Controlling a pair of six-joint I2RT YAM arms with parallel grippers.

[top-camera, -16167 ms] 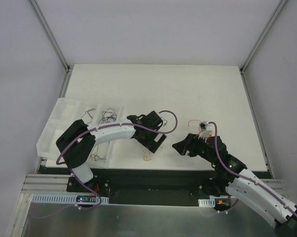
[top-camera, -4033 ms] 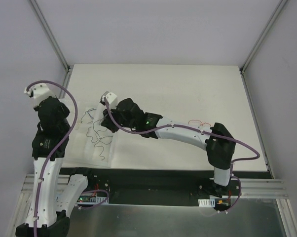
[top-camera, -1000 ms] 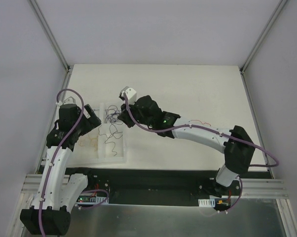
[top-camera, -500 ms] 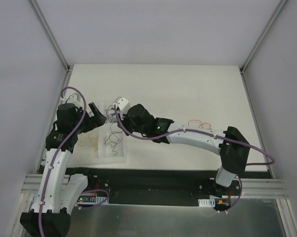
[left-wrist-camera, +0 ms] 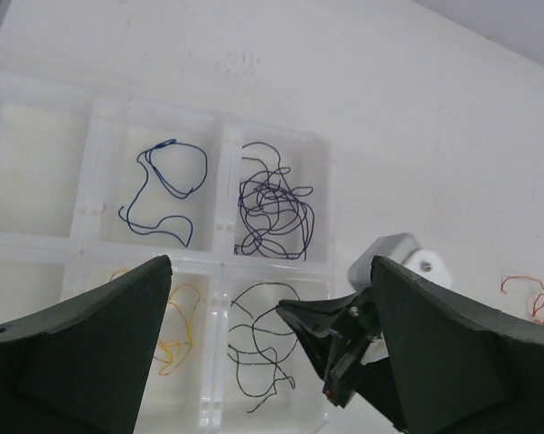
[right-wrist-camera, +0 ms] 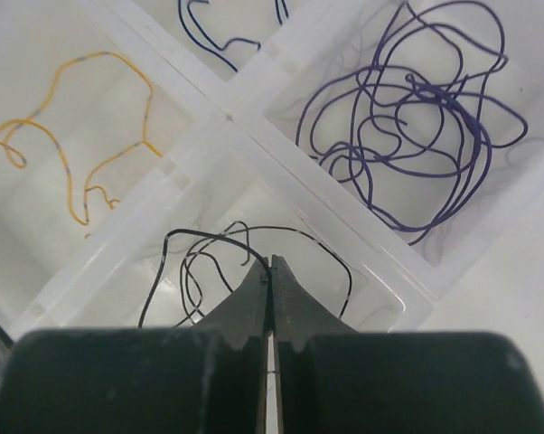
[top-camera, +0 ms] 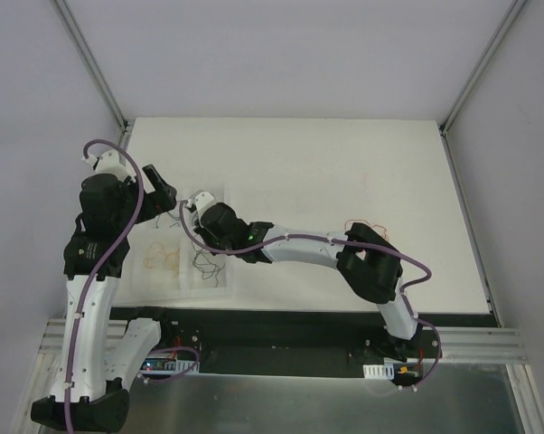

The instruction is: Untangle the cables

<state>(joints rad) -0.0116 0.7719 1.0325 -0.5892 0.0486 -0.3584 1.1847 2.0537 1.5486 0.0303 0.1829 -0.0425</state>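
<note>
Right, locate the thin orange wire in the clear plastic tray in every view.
Top external: the thin orange wire lies lower left of centre, in a near compartment of the clear plastic divided tray.
Left wrist: lower left.
Right wrist: upper left.
Shared landmark: the thin black wire in the compartment just right of it, seen in all three views.

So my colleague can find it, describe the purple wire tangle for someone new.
On the white table, find the clear plastic compartment tray. In the left wrist view, its upper right compartment holds the purple wire tangle, the only dense scribble; the adjacent blue wire and black wire are sparse loops.
</note>
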